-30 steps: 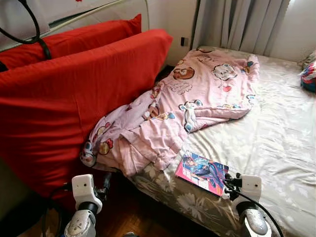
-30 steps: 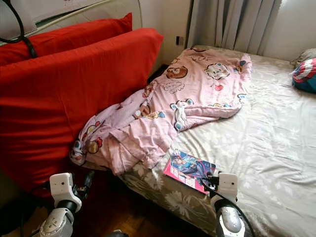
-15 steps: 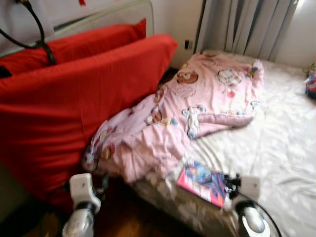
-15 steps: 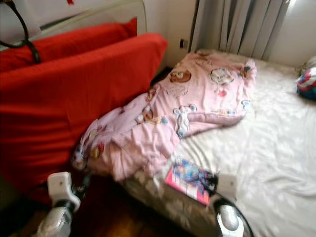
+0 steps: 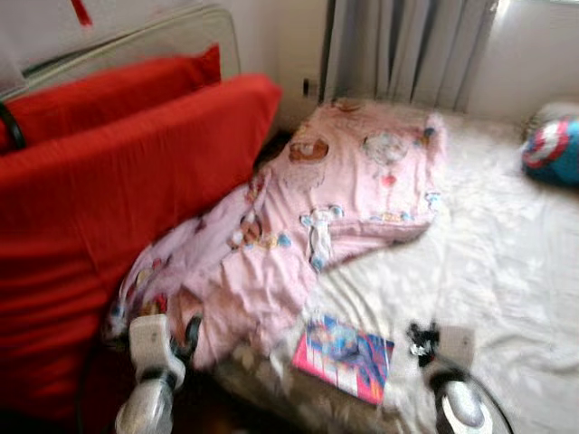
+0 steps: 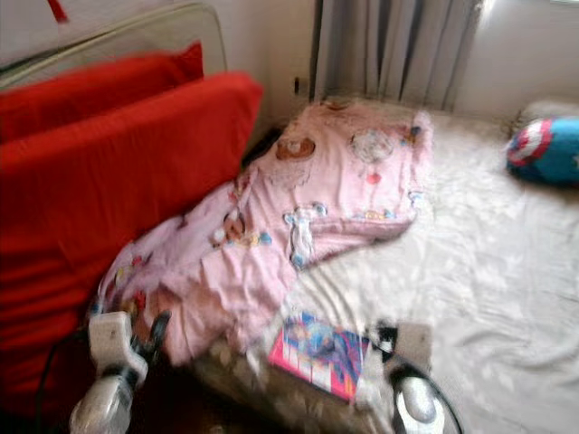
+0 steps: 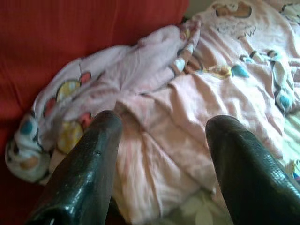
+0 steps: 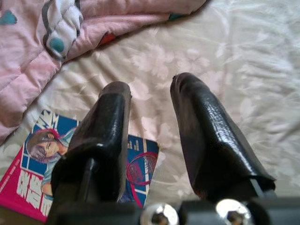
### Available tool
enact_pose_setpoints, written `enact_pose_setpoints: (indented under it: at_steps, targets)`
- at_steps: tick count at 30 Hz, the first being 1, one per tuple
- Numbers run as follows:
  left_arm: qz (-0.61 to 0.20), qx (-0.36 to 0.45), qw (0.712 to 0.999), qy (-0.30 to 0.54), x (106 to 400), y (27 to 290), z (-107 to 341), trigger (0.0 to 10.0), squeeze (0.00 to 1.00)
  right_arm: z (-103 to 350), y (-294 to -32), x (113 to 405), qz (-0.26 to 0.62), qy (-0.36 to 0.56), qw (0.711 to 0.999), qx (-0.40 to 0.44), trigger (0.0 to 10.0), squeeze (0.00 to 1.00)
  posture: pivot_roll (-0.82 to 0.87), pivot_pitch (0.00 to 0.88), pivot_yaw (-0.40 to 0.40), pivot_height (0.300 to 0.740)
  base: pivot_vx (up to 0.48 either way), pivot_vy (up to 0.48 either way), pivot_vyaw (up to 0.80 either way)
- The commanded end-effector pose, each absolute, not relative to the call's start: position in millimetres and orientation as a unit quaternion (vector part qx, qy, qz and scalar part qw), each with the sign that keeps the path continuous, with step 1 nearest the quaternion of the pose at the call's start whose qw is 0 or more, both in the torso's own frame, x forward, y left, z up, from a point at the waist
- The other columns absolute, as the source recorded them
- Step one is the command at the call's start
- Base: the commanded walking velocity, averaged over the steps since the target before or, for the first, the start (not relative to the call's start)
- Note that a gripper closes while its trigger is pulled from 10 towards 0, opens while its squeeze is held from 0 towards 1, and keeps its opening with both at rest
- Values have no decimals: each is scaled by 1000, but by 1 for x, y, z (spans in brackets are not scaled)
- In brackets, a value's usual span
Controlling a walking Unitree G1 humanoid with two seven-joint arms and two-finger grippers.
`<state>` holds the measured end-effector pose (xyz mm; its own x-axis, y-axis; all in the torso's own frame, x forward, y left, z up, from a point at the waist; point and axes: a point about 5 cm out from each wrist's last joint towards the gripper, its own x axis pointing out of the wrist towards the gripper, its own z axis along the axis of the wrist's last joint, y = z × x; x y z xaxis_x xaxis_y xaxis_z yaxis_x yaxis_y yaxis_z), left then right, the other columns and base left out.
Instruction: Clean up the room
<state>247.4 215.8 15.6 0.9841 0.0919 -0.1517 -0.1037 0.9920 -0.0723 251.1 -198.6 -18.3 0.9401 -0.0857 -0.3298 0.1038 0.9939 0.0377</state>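
The comic book (image 5: 343,356) lies at the bed's (image 5: 507,262) near edge, beside the pink blanket (image 5: 308,226). The right hand (image 8: 150,136), fingers parted and empty, should drop flat over it; the left hand (image 7: 161,154) hovers wide over the blanket.

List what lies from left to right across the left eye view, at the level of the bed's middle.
Red cushion → pink cartoon-print blanket → bare floral bed sheet → blue round-patterned pillow at the far right edge. Nearer the robot, the comic book lies on the sheet between the blanket's lower end and the right gripper.
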Motion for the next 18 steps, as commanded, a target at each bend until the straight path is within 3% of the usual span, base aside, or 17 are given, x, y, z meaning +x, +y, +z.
enact_pose_setpoints:
  at_steps: [1,7,18]
  targets:
    - [47,-43,994,84,244,215,12,10000,0,-25,-204,245,-55,191,980,24,10000,0,-15,42,37,684,0,0,0]
    - [43,-39,995,84,245,216,14,10000,0,-25,-200,247,-41,197,979,13,10000,0,-12,50,49,646,0,0,0]
    - [32,-31,996,82,245,218,17,10000,0,-27,-183,253,-27,214,976,20,10000,0,21,74,75,646,0,0,0]
